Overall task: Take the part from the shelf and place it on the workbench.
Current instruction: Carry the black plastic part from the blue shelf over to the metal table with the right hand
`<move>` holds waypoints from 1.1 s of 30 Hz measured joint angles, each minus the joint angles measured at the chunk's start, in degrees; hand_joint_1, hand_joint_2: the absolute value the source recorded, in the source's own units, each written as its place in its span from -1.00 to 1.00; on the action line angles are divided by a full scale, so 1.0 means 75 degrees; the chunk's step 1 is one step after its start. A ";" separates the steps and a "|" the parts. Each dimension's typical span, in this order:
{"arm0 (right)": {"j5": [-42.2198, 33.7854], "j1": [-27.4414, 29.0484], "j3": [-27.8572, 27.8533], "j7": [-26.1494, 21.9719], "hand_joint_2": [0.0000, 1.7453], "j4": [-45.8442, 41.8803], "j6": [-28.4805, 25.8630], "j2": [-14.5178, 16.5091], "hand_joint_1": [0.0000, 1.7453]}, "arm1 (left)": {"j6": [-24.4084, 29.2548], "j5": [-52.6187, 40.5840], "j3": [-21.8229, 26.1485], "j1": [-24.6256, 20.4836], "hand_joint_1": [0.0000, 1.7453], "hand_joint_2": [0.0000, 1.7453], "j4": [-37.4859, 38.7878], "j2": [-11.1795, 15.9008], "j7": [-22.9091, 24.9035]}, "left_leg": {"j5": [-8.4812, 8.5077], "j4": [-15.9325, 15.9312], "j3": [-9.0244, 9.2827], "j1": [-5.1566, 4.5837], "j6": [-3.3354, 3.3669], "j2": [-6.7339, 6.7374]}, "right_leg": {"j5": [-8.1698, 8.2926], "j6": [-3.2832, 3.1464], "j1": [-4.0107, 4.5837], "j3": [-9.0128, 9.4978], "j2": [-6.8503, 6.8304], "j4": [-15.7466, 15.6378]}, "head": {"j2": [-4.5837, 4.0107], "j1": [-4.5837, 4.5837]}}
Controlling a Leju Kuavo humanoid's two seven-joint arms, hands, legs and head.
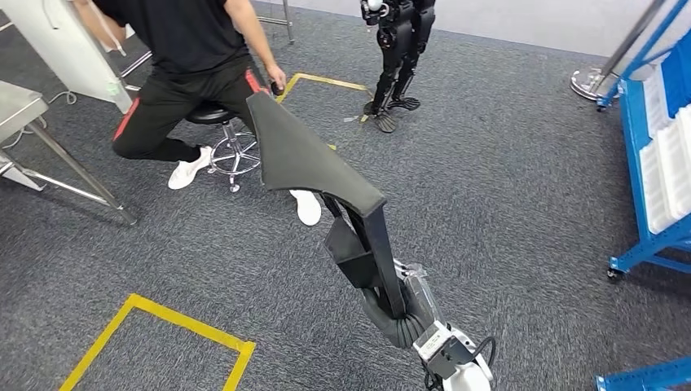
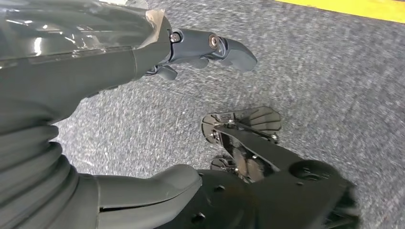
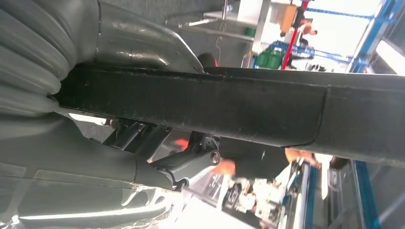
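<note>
One right hand [image 1: 389,305], grey, is closed around the lower stem of a long black part [image 1: 305,159], which is held raised above grey carpet [image 1: 505,187]. One left hand [image 2: 210,50] is seen over the carpet, fingers apart, nothing held. Yellow floor tape [image 1: 155,314] is laid nearby. A seated person [image 1: 183,57] on a stool [image 1: 228,138], a blue shelf rack [image 1: 656,147], a metal table [image 1: 24,114] and a second humanoid robot [image 1: 399,49] are noted beyond.

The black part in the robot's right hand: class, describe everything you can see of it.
The black part is long, matt and felt-like in look. It has a broad curved panel at the top, a narrow straight stem and a boxy block on the stem. The right hand grips the stem's lower end and holds the part up, tilted over the grey carpet.
</note>
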 joint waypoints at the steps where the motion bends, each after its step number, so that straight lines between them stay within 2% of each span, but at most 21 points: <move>1: 0.0000 -0.0002 0.0005 -0.0001 1.00 0.0004 0.0000 -0.0002 1.00 | 0.0001 0.0001 0.0007 0.0007 -1.00 1.00 0.0000 -0.0002 0.0001 | 0.0232 -0.0352 0.0170 -0.0002 0.0020 0.0036 | -0.0014 -0.0004 0.0003 0.0018 -0.0070 0.0000 | 0.0000 0.0001; 3: -0.0019 -0.0008 0.0010 -0.0026 1.00 0.0004 -0.0001 -0.0004 1.00 | 0.0001 0.0003 0.0016 -0.0006 -1.00 1.00 0.0000 0.0002 0.0039 | 0.0689 -0.1409 0.0717 -0.0049 0.0099 0.0306 | -0.0055 0.0022 0.0036 0.0060 -0.0193 0.0003 | 0.0000 0.0001; 5: -0.0133 -0.0018 0.0015 -0.0135 1.00 0.0004 -0.0007 -0.0009 1.00 | 0.0000 0.0023 0.0033 -0.0044 -1.00 1.00 -0.0001 0.0008 0.0209 | 0.0831 -0.1987 0.0998 -0.0124 0.0174 0.0490 | -0.0100 0.0087 0.0079 0.0084 -0.0305 0.0003 | 0.0000 0.0009; 7: -0.0321 -0.0062 0.0042 -0.0299 1.00 0.0000 -0.0016 0.0004 1.00 | -0.0001 0.0074 0.0101 -0.0063 -1.00 1.00 -0.0004 0.0022 0.0468 | 0.0811 -0.2045 0.0996 -0.0167 0.0232 0.0359 | -0.0129 0.0157 0.0101 0.0118 -0.0435 -0.0022 | 0.0000 0.0015; 8: -0.0401 -0.0101 0.0066 -0.0363 1.00 -0.0007 -0.0035 0.0017 1.00 | 0.0000 0.0109 0.0149 -0.0061 -1.00 1.00 -0.0005 0.0032 0.0546 | 0.0833 -0.2090 0.1024 -0.0156 0.0269 0.0286 | -0.0156 0.0193 0.0098 0.0123 -0.0414 0.0001 | 0.0000 0.0015; 9: -0.0461 -0.0138 0.0104 -0.0411 1.00 -0.0025 -0.0075 0.0027 1.00 | 0.0000 0.0146 0.0195 -0.0065 -1.00 1.00 -0.0009 0.0047 0.0563 | 0.0864 -0.2139 0.1062 -0.0134 0.0316 0.0211 | -0.0221 0.0219 0.0094 0.0089 -0.0293 0.0108 | 0.0000 0.0016; 10: -0.0509 -0.0166 0.0149 -0.0446 1.00 -0.0055 -0.0140 0.0028 1.00 | 0.0000 0.0181 0.0235 -0.0079 -1.00 1.00 -0.0017 0.0071 0.0519 | 0.0899 -0.2187 0.1096 -0.0106 0.0365 0.0135 | -0.0345 0.0229 0.0092 -0.0018 -0.0118 0.0357 | 0.0000 0.0021; 12: -0.0584 -0.0180 0.0240 -0.0501 1.00 -0.0124 -0.0316 -0.0004 1.00 | 0.0001 0.0266 0.0310 -0.0118 -1.00 1.00 -0.0041 0.0127 0.0386 | 0.0931 -0.2216 0.1113 -0.0076 0.0422 -0.0038 | -0.0708 0.0204 0.0065 -0.0471 0.0215 0.1257 | 0.0000 0.0033; 14: -0.0651 -0.0188 0.0302 -0.0541 1.00 -0.0194 -0.0471 -0.0049 1.00 | 0.0005 0.0404 0.0422 -0.0132 -1.00 1.00 -0.0059 0.0193 0.0308 | 0.0932 -0.2211 0.1113 -0.0074 0.0430 -0.0241 | -0.0907 0.0234 0.0049 -0.0917 0.0285 0.2032 | 0.0000 0.0038; 15: -0.0682 -0.0209 0.0326 -0.0554 1.00 -0.0231 -0.0523 -0.0065 1.00 | 0.0010 0.0478 0.0491 -0.0130 -1.00 1.00 -0.0063 0.0220 0.0316 | 0.0930 -0.2205 0.1118 -0.0071 0.0426 -0.0342 | -0.0839 0.0291 0.0041 -0.0980 0.0295 0.2070 | 0.0000 0.0038; 16: -0.0706 -0.0250 0.0345 -0.0562 1.00 -0.0267 -0.0560 -0.0073 1.00 | 0.0015 0.0540 0.0556 -0.0130 -1.00 1.00 -0.0064 0.0240 0.0347 | 0.0926 -0.2198 0.1127 -0.0068 0.0416 -0.0439 | -0.0651 0.0370 0.0024 -0.0897 0.0317 0.1800 | 0.0000 0.0038; 18: -0.0755 -0.0390 0.0383 -0.0568 1.00 -0.0322 -0.0596 -0.0076 1.00 | 0.0021 0.0659 0.0683 -0.0141 -1.00 1.00 -0.0066 0.0267 0.0364 | 0.0905 -0.2154 0.1126 -0.0071 0.0363 -0.0614 | -0.0184 0.0513 -0.0037 -0.0507 0.0522 0.0800 | 0.0000 0.0039; 20: -0.0812 -0.0553 0.0406 -0.0536 1.00 -0.0351 -0.0606 -0.0075 1.00 | 0.0021 0.0740 0.0781 -0.0162 -1.00 1.00 -0.0074 0.0291 0.0164 | 0.0881 -0.2101 0.1082 -0.0087 0.0266 -0.0761 | 0.0060 0.0462 -0.0062 -0.0239 0.0697 0.0169 | 0.0000 0.0036; 21: -0.0824 -0.0626 0.0410 -0.0494 1.00 -0.0358 -0.0610 -0.0071 1.00 | 0.0021 0.0738 0.0814 -0.0169 -1.00 1.00 -0.0077 0.0299 0.0032 | 0.0883 -0.2091 0.1055 -0.0088 0.0213 -0.0819 | 0.0083 0.0381 -0.0042 -0.0208 0.0705 0.0096 | 0.0000 0.0035; 23: -0.0771 -0.0746 0.0418 -0.0346 1.00 -0.0391 -0.0619 -0.0047 1.00 | 0.0010 0.0662 0.0836 -0.0173 -1.00 1.00 -0.0080 0.0315 -0.0113 | 0.0895 -0.2088 0.1009 -0.0050 0.0127 -0.0866 | 0.0125 0.0233 -0.0036 -0.0189 0.0587 0.0076 | 0.0000 0.0032; 25: -0.0640 -0.0807 0.0442 -0.0193 1.00 -0.0452 -0.0646 0.0004 1.00 | -0.0033 0.0549 0.0841 -0.0184 -1.00 1.00 -0.0078 0.0326 -0.0060 | 0.0717 -0.1815 0.0875 -0.0034 0.0058 -0.0562 | 0.0153 0.0114 -0.0058 -0.0174 0.0463 0.0046 | 0.0000 0.0016; 27: -0.0503 -0.0786 0.0460 -0.0122 1.00 -0.0513 -0.0717 0.0040 1.00 | -0.0064 0.0401 0.0831 -0.0219 -1.00 1.00 -0.0075 0.0318 0.0122 | 0.0249 -0.0964 0.0470 -0.0021 -0.0003 -0.0151 | 0.0144 0.0021 -0.0035 -0.0169 0.0305 0.0038 | 0.0000 -0.0008; 29: -0.0402 -0.0722 0.0463 -0.0121 1.00 -0.0537 -0.0788 0.0042 1.00 | -0.0065 0.0266 0.0794 -0.0237 -1.00 1.00 -0.0071 0.0295 0.0337 | -0.0108 -0.0065 0.0018 0.0008 -0.0047 -0.0024 | 0.0127 -0.0024 -0.0006 -0.0176 0.0121 0.0040 | 0.0000 -0.0015; 30: -0.0374 -0.0697 0.0463 -0.0133 1.00 -0.0539 -0.0809 0.0039 1.00 | -0.0066 0.0230 0.0775 -0.0233 -1.00 1.00 -0.0068 0.0279 0.0403 | -0.0097 0.0068 -0.0054 0.0014 -0.0055 -0.0003 | 0.0121 -0.0030 0.0000 -0.0179 0.0037 0.0041 | 0.0000 -0.0015; 31: -0.0358 -0.0683 0.0463 -0.0146 1.00 -0.0543 -0.0821 0.0039 1.00 | -0.0066 0.0219 0.0763 -0.0229 -1.00 1.00 -0.0066 0.0268 0.0432 | 0.0056 -0.0111 0.0039 0.0016 -0.0049 0.0023 | 0.0115 -0.0030 0.0003 -0.0176 -0.0043 0.0041 | 0.0000 -0.0015; 33: -0.0345 -0.0689 0.0463 -0.0167 1.00 -0.0561 -0.0833 0.0042 1.00 | -0.0064 0.0215 0.0756 -0.0234 -1.00 1.00 -0.0064 0.0259 0.0439 | 0.0522 -0.1106 0.0588 -0.0002 0.0015 0.0236 | 0.0098 -0.0009 0.0011 -0.0151 -0.0178 0.0040 | 0.0000 -0.0016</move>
